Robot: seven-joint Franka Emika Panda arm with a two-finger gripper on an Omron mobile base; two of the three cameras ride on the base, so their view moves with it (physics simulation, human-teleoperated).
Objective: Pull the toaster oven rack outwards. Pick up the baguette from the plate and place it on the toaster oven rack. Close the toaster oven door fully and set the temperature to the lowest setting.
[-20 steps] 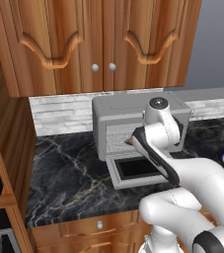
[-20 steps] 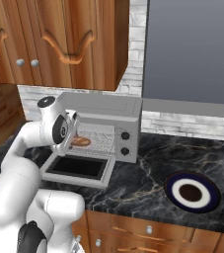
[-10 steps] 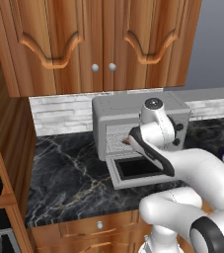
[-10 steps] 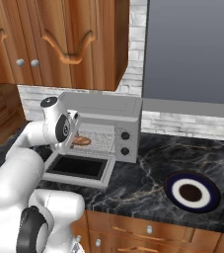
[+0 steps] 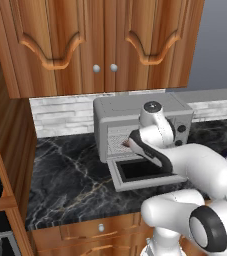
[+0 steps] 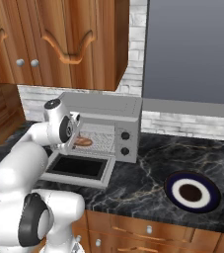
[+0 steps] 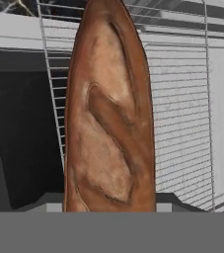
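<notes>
Counter (image 6: 148,163) | baguette (image 7: 108,118) directly before hand, over toaster oven rack (image 7: 182,123)

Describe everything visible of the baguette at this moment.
The baguette is a long, slim, reddish-brown loaf with a crusty look, darker diagonal score marks along its top and a rounded tip. In the hand view it runs lengthwise up the frame, over the silvery wire toaster oven rack; whether it rests on the wires or hangs just above them cannot be told. From the right base view a short orange-brown piece shows inside the toaster oven, above the lowered toaster oven door. Whether the claw grips it cannot be seen.
</notes>
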